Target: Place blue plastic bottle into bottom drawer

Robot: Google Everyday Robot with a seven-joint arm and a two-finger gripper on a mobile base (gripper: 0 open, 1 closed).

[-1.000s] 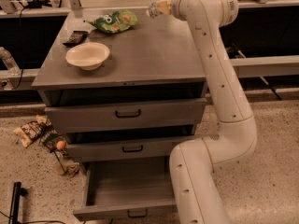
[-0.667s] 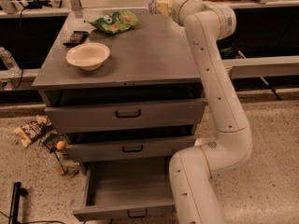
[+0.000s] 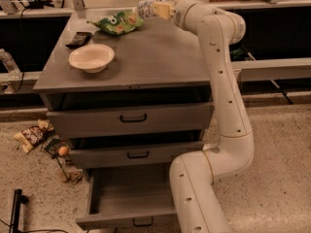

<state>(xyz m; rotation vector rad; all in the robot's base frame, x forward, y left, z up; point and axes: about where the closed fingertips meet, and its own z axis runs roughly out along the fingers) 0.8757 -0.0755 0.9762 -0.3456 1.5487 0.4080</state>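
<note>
The blue plastic bottle point(image 3: 146, 7), clear with a pale label, lies sideways in my gripper point(image 3: 156, 8) at the far edge of the grey cabinet top point(image 3: 155, 57), just right of a green snack bag point(image 3: 118, 22). The gripper is shut on the bottle and holds it slightly above the top. The bottom drawer point(image 3: 131, 220) is pulled open at the base of the cabinet, and its inside looks empty. My white arm point(image 3: 221, 81) rises along the cabinet's right side and partly covers the drawer's right end.
A white bowl point(image 3: 92, 58) and a dark flat object point(image 3: 78, 39) sit on the left of the cabinet top. The two upper drawers point(image 3: 131, 118) are partly open. Snack wrappers point(image 3: 34, 136) litter the floor at the left. A clear bottle point(image 3: 8, 63) stands at the far left.
My gripper has moved left along the far edge of the cabinet top, carrying the bottle closer to the green bag.
</note>
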